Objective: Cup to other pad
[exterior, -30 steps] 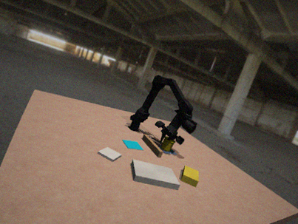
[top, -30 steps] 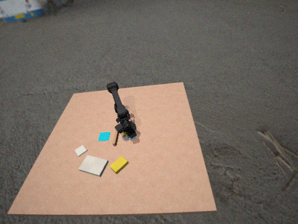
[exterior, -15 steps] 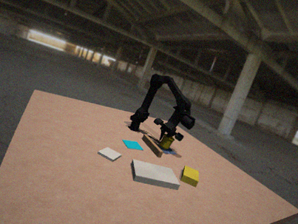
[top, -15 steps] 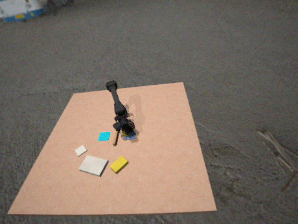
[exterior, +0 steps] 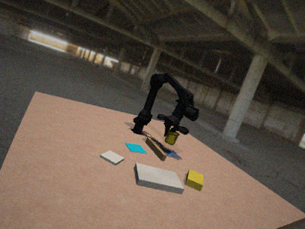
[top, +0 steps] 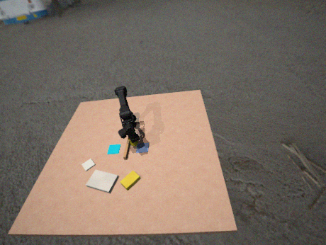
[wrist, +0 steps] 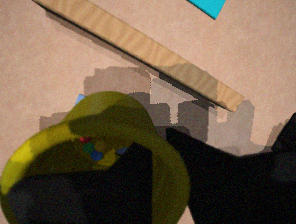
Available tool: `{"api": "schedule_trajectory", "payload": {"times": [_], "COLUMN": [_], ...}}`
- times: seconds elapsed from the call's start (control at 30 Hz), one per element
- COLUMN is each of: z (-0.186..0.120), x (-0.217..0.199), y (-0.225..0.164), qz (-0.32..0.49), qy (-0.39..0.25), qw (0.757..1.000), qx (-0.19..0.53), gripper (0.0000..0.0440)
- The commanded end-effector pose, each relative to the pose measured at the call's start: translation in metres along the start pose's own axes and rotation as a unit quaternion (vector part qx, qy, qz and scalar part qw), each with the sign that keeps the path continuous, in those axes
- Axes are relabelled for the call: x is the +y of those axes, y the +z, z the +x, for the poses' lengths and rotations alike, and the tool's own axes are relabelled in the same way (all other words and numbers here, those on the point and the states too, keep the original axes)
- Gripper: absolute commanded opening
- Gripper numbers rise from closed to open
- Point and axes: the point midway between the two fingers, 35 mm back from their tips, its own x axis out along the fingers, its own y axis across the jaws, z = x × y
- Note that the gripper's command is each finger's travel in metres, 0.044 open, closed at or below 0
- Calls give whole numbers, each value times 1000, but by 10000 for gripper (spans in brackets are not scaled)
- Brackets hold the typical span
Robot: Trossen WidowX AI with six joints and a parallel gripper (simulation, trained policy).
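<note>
In a big, dim hall: a grey, rough floor (top: 248,71) (exterior: 5,66) goes far back.
Roof: long grey beams (exterior: 216,16) cross up high, and it is dark up there.
Pillar: a thick, pale grey post (exterior: 246,95) stands on the floor behind the board.
Far wall: bright gaps (exterior: 48,40) let light in.
Floor bits: thin brown sticks (top: 302,163) lie off to one side; a blurry white and blue thing (top: 23,10) is in the top view's corner.
Board: a wide, flat, peachy-pink board (top: 177,198) (exterior: 63,202) (wrist: 30,60), with dark shadows by the arm.
Arm: a black jointed arm (top: 122,103) (exterior: 151,101) stands on the board and bends over.
Gripper: the black gripper (top: 134,139) (exterior: 169,134) (wrist: 157,135) is nearly shut, pinching the cup's side, with one finger inside the cup.
Cup: the round, dark yellow cup (top: 133,143) (exterior: 171,138) (wrist: 172,172) is up in the air, near the blue pad.
Marbles: little red, green, blue and yellow balls (wrist: 95,152) are in the cup.
Blue pad: a flat, dull blue square (top: 142,148) (exterior: 173,154) (wrist: 81,97), partly in shadow.
Bright pad: a flat sky-blue square (top: 114,149) (exterior: 136,148) (wrist: 210,7).
Bar: a long brown wooden bar (top: 126,150) (exterior: 156,149) (wrist: 150,50) lies between the two pads.
White things: a small, thin white tile (top: 88,164) (exterior: 112,157) lies near a bigger white slab (top: 102,180) (exterior: 159,178).
Yellow block: a bright yellow box-shaped block (top: 130,180) (exterior: 194,180) sits just beside the slab.
</note>
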Motion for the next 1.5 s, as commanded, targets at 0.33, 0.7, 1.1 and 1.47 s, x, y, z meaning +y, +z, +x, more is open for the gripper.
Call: {"api": "schedule_trajectory", "payload": {"times": [0.33,0.7,1.1,1.47], "z": [-26,-30,-22,-4], "x": [-4,-11,-25,-41], "y": [32,68,103,125], "qz": [68,116,164,199], "qy": [47,75,90,92], "qw": [996,990,981,974], "qx": [-15,-35,-53,-63], "gripper": [0,0,0,0]}}
